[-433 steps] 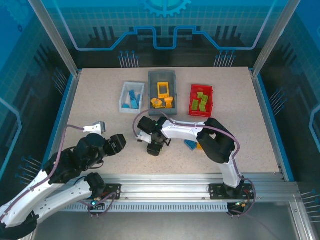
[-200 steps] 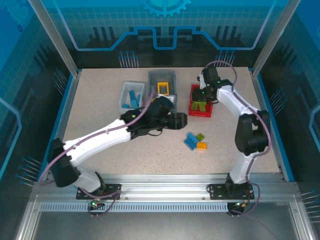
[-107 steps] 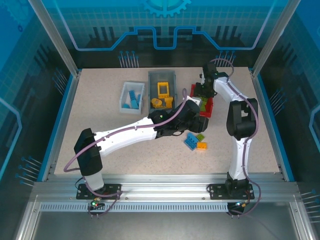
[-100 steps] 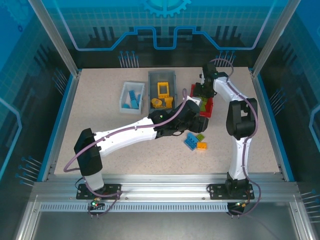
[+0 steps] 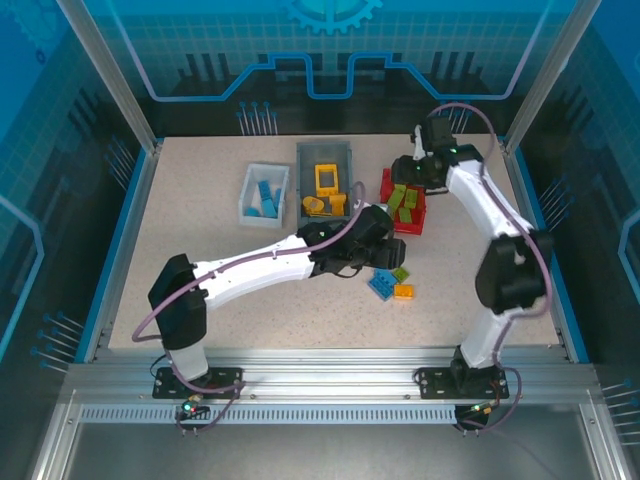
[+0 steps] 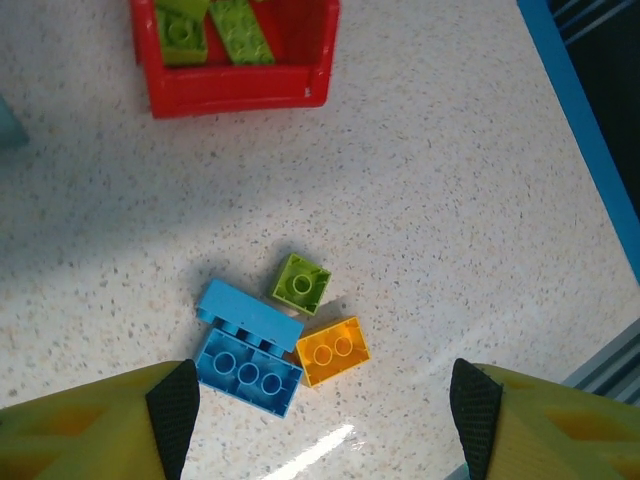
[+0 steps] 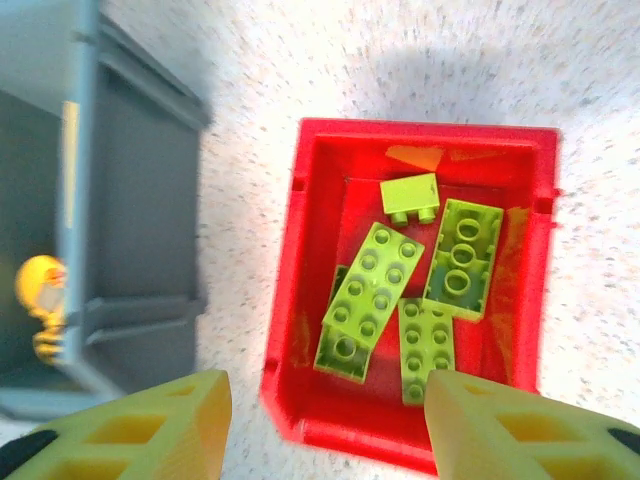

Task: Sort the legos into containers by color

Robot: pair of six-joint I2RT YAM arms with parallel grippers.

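Right pincer (image 7: 330, 425) hangs spread and empty above the red bin (image 7: 420, 137).

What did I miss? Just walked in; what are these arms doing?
Two arms are sorting bricks into bins by colour. The right gripper hangs open over the red bin, which holds green bricks. The left gripper hovers open above two blue bricks, a green brick and an orange brick on the table. Blue bricks sit in the white bin, yellow pieces in the grey bin.
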